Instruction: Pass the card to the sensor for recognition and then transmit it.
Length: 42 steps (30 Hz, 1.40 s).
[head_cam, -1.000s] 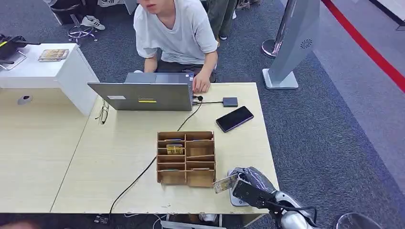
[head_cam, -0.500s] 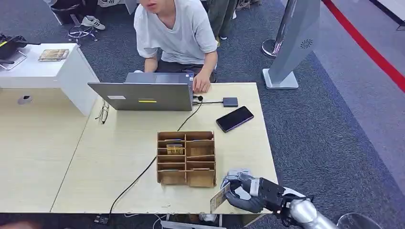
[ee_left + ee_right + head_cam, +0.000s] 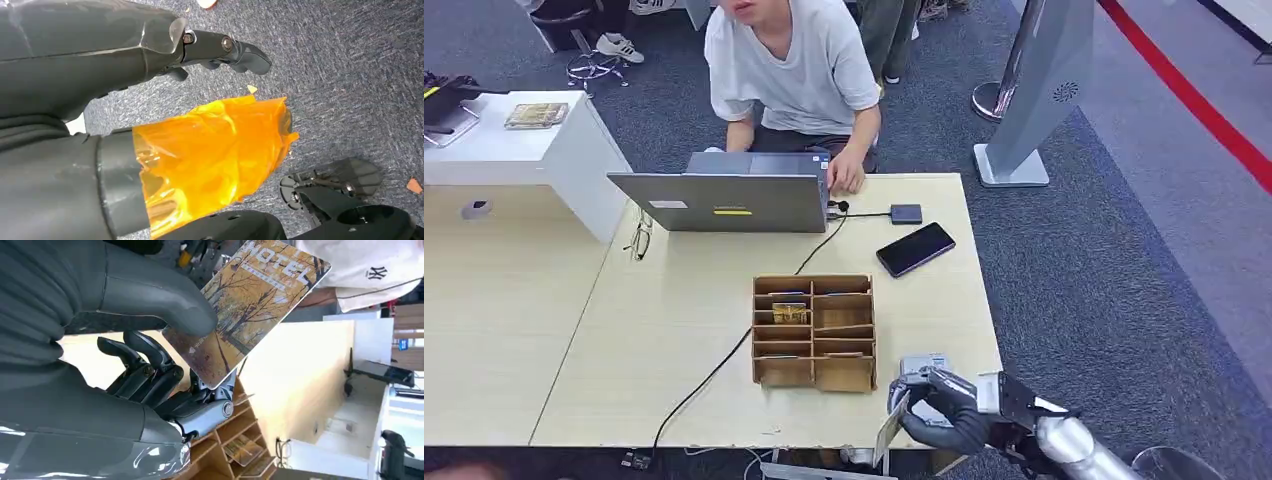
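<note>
My right hand (image 3: pixel 946 412) hangs at the table's front edge near its right corner and holds the card (image 3: pixel 890 430), which stands nearly edge-on in the head view. Up close, the card (image 3: pixel 250 305) shows autumn trees and the word HOTEL, pinched between the thumb (image 3: pixel 150 300) and the dark fingers (image 3: pixel 150 370). The grey sensor (image 3: pixel 924 364) lies on the table just beyond the hand, beside the wooden card box (image 3: pixel 814 332). My left hand (image 3: pixel 115 55) hangs over carpet, holding nothing, its thumb (image 3: pixel 210 150) wrapped in orange film.
A person (image 3: pixel 789 70) sits at the far side behind a laptop (image 3: pixel 724 195). A phone (image 3: pixel 915 248), a small hub (image 3: pixel 906 213), glasses (image 3: pixel 641 240) and a black cable (image 3: pixel 714 370) lie on the table (image 3: pixel 674 320). A grey kiosk (image 3: pixel 1034 100) stands at the back right.
My right hand has drawn back from over the sensor toward the table's front edge, carrying the card up and turning it edge-on. The sensor is now partly uncovered.
</note>
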Each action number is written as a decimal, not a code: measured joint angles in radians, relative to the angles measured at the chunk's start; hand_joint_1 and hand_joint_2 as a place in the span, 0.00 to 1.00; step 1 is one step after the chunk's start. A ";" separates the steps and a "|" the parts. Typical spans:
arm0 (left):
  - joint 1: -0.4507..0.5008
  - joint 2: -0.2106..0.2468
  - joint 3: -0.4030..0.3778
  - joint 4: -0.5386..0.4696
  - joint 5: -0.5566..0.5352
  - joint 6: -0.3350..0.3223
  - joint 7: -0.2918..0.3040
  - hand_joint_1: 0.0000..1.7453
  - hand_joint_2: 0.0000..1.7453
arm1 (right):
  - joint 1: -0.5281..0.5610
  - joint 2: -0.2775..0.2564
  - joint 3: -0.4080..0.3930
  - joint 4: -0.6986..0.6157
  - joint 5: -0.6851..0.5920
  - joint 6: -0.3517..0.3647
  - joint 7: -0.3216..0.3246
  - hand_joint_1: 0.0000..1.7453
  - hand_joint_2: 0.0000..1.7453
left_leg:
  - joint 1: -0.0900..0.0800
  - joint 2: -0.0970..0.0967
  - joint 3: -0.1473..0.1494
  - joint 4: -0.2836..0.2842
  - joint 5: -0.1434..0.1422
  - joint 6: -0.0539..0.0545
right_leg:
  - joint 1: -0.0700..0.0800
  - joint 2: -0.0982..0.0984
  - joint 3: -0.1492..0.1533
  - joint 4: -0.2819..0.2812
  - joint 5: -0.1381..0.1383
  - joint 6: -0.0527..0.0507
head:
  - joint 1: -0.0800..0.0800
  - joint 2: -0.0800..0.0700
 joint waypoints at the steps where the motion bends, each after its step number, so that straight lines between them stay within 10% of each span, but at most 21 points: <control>1: 0.000 0.000 0.000 0.000 0.000 0.001 0.000 0.00 0.00 | 0.002 0.007 -0.002 -0.006 -0.001 -0.009 -0.004 1.00 1.00 | 0.000 0.000 0.000 0.000 0.000 0.000 | 0.000 0.000 0.000 0.000 0.000 0.000 | 0.000 0.000; 18: -0.001 -0.002 0.012 0.000 0.000 0.007 0.008 0.00 0.00 | 0.068 0.166 -0.083 -0.168 -0.111 -0.167 0.029 1.00 1.00 | 0.000 0.000 0.000 0.000 0.000 0.000 | 0.000 0.000 0.000 0.000 0.000 0.000 | 0.000 0.000; 35: 0.000 -0.003 0.019 0.000 -0.014 0.022 0.006 0.00 0.00 | 0.148 0.306 -0.185 -0.298 -0.010 -0.640 0.089 1.00 1.00 | 0.000 0.001 0.000 0.000 0.000 0.000 | 0.000 0.000 -0.001 0.000 0.000 0.000 | 0.000 0.000; 42: 0.000 -0.003 0.019 0.000 -0.015 0.022 0.006 0.00 0.00 | 0.154 0.313 -0.190 -0.300 0.005 -0.659 0.092 1.00 1.00 | 0.000 0.001 0.000 0.000 0.000 0.000 | 0.000 0.000 -0.001 0.000 0.000 0.000 | 0.000 0.000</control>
